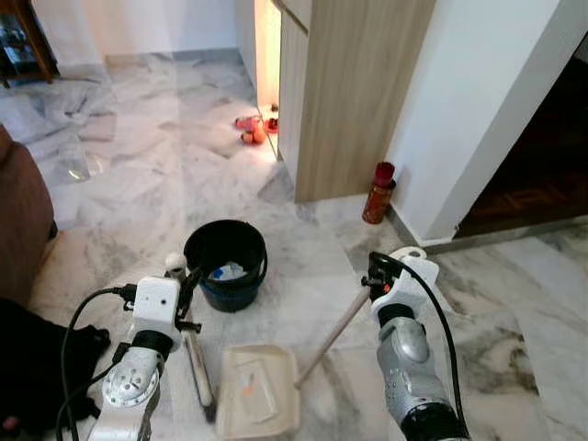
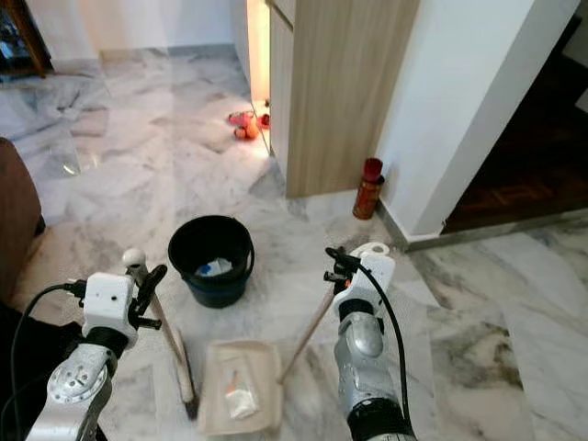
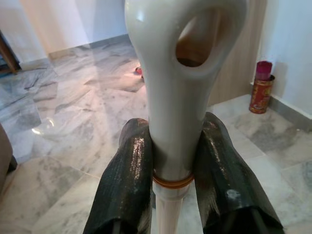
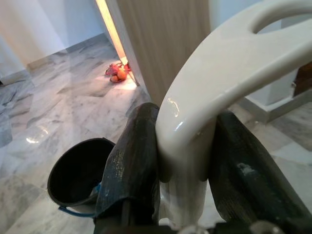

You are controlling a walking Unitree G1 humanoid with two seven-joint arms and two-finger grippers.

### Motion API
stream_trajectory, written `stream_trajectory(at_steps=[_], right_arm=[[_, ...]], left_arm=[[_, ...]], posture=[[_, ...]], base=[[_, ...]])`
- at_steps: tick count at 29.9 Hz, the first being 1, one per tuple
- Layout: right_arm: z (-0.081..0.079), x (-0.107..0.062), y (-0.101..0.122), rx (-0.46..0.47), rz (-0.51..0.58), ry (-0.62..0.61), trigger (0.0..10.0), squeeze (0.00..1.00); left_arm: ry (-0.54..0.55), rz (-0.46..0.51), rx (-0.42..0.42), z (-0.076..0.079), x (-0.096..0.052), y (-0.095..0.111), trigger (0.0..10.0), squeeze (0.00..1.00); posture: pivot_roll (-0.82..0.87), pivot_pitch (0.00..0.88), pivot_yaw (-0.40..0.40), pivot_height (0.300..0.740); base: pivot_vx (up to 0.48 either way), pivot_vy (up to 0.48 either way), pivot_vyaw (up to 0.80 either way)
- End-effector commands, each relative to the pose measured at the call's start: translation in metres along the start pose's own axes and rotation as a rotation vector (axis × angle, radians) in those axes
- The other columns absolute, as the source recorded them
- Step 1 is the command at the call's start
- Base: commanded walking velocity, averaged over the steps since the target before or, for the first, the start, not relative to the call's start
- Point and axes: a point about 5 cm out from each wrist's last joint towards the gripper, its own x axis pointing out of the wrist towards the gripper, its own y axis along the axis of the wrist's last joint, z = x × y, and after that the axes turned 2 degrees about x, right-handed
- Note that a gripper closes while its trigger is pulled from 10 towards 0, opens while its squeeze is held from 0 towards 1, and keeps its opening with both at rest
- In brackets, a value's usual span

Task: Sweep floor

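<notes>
The left gripper [image 3: 175, 170] pinches the broom [image 1: 196, 363] handle, the right gripper [image 4: 183, 161] pinches the dustpan [image 1: 257, 390] handle.

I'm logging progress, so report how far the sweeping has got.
Done: scraps already lie in the dustpan on the floor, with more in the black bucket. In hand: the left gripper clamps the broom handle, the right gripper the dustpan handle. Left: tipping the pan into the bucket.
</notes>
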Motion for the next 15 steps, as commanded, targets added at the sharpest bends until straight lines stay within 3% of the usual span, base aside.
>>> stream_trajectory(at_steps=[1,4,10,15], right_arm=[[-0.0035,0.0044,0.0111,0.008,0.046,0.015,10.0,0.0],[-0.0036,0.0045,0.013,0.005,0.06,0.019,10.0,0.0],[-0.0051,0.0043,0.0127,0.013,0.059,0.021,10.0,0.0],[-0.0051,0.0039,0.0096,0.023,0.04,0.019,10.0,0.0]], left_arm=[[0.008,0.04,0.011,-0.0019,0.0017,0.0079,10.0,0.0],[0.01,0.039,0.005,-0.0018,0.0017,0.0075,10.0,0.0],[0.011,0.04,0.006,-0.0022,0.0018,0.0078,10.0,0.0],[0.012,0.04,0.008,-0.003,0.0018,0.0079,10.0,0.0]], posture=[[0.21,0.03,-0.015,0.74],[0.21,0.03,-0.015,0.74],[0.21,0.031,-0.013,0.74],[0.21,0.031,-0.012,0.74]], base=[[0.0,0.0,0.0],[0.0,0.0,0.3],[0.0,0.0,0.75],[0.0,0.0,0.0]])
